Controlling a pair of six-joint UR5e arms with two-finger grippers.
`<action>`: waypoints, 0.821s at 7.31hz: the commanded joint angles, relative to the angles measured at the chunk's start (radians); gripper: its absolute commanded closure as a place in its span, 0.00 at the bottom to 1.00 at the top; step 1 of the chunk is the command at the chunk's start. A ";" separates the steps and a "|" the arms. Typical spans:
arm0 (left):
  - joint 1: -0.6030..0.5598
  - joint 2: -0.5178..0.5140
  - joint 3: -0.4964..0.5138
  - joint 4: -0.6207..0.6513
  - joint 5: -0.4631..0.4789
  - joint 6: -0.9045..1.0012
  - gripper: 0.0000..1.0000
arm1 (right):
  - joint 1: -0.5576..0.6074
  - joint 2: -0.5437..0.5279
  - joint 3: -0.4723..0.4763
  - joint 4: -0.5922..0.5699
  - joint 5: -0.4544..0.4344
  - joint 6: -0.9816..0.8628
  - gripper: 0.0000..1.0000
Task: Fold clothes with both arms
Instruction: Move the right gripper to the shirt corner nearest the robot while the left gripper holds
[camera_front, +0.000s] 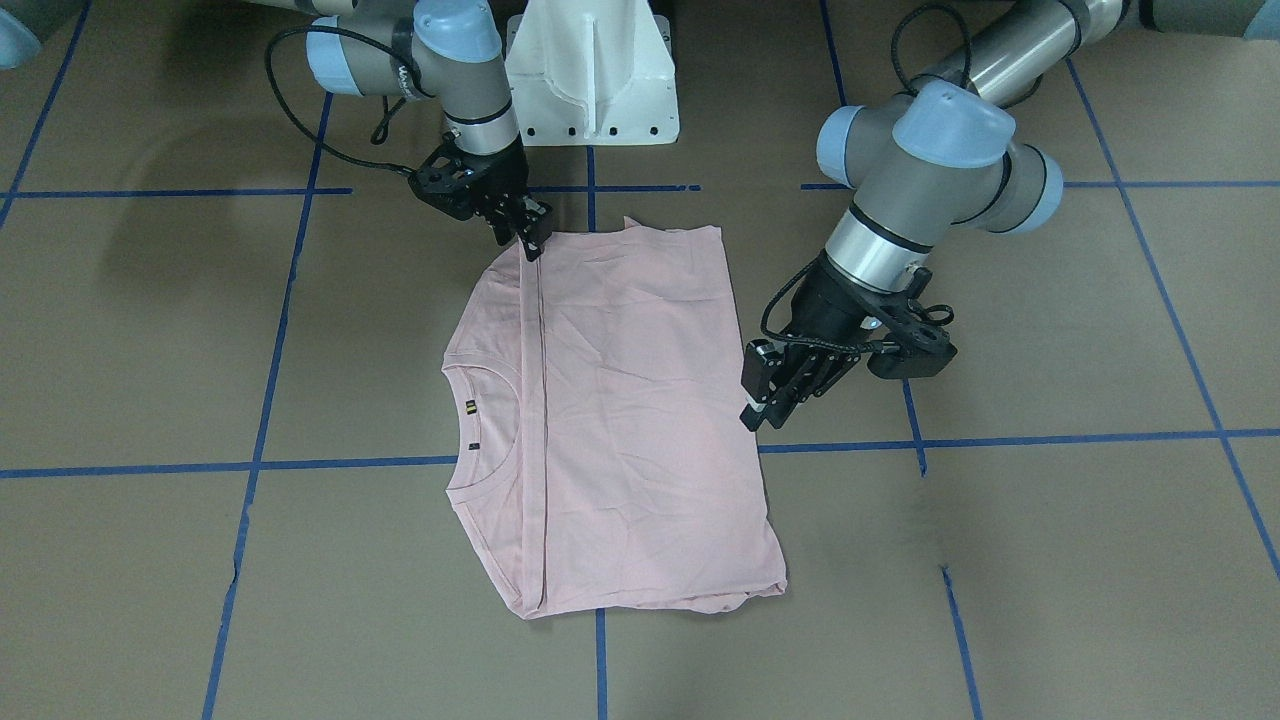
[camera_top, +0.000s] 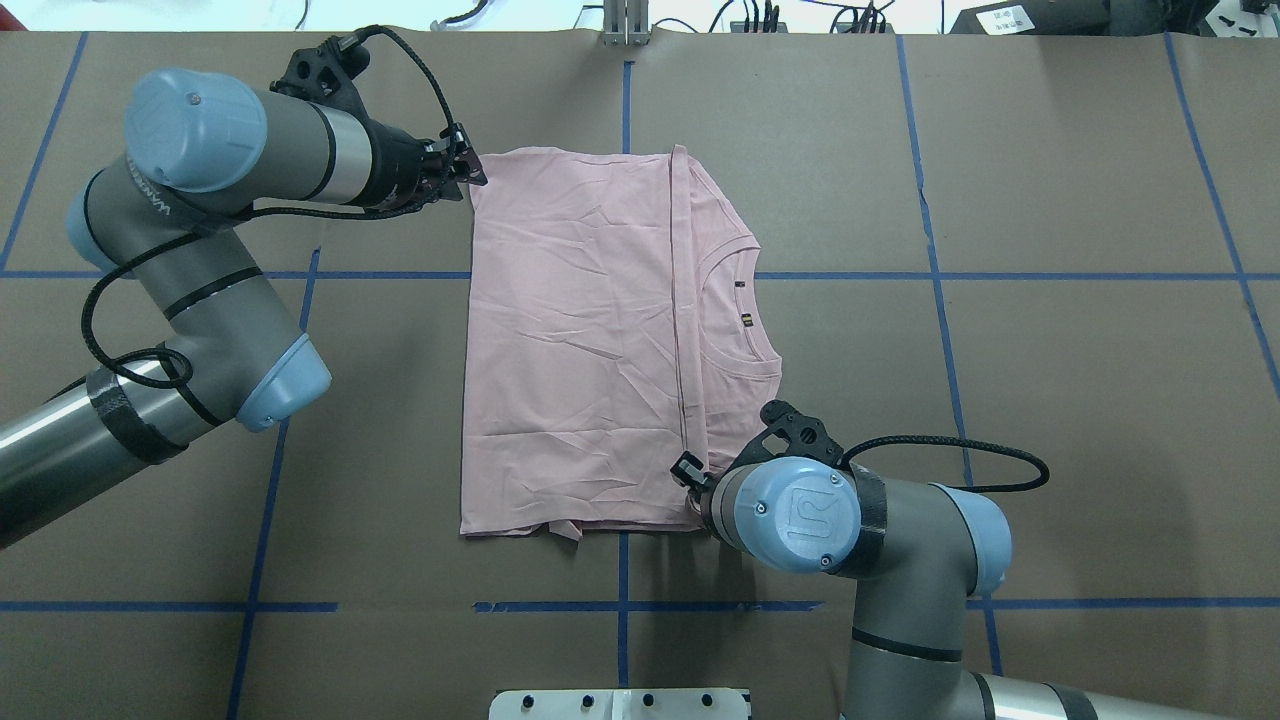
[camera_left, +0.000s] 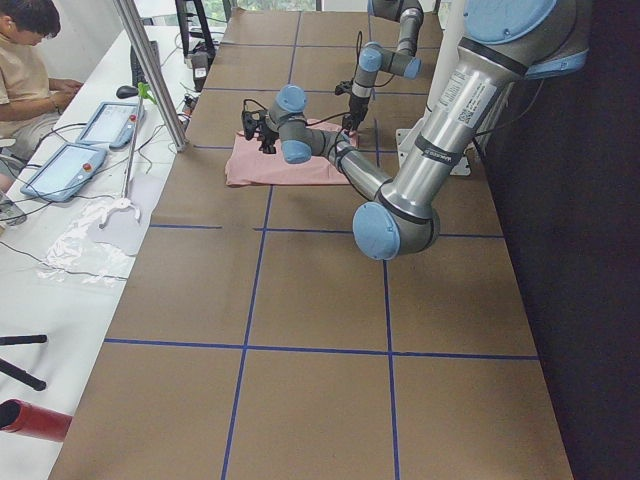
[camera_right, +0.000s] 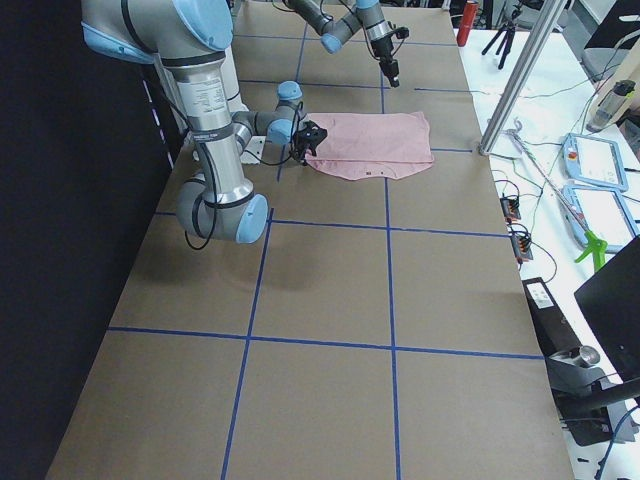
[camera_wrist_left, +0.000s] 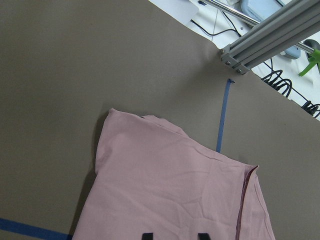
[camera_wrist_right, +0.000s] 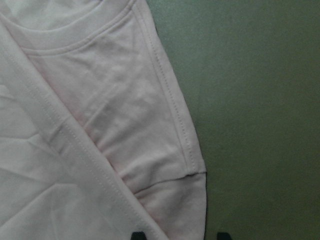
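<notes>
One creased pink cotton T-shirt (camera_front: 640, 420), folded rectangular

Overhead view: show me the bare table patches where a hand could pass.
Widest free patch: the table right of the T-shirt's collar, past the right arm. Another lies near, between left arm and white base. Crowded at both shirt corners by the left tool and right tool.

T-shirt (camera_top: 570, 340) flat on mid-table (camera_top: 1050, 400), a gripper at two opposite corners.
Collar (camera_top: 738, 312) lies toward robot's right; left gripper (camera_top: 465, 170) beside the far-left corner, right gripper (camera_top: 690, 475) over the near edge; pedestal base (camera_front: 590, 80) behind.
</notes>
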 joint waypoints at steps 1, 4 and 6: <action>0.000 0.002 -0.009 0.000 0.000 0.000 0.59 | -0.001 0.010 0.001 -0.031 0.002 0.001 0.91; 0.002 0.008 -0.041 0.042 -0.002 0.000 0.59 | 0.005 0.028 0.002 -0.033 0.007 0.000 1.00; 0.014 0.016 -0.114 0.110 -0.043 -0.071 0.59 | 0.014 0.033 0.031 -0.064 0.008 -0.002 1.00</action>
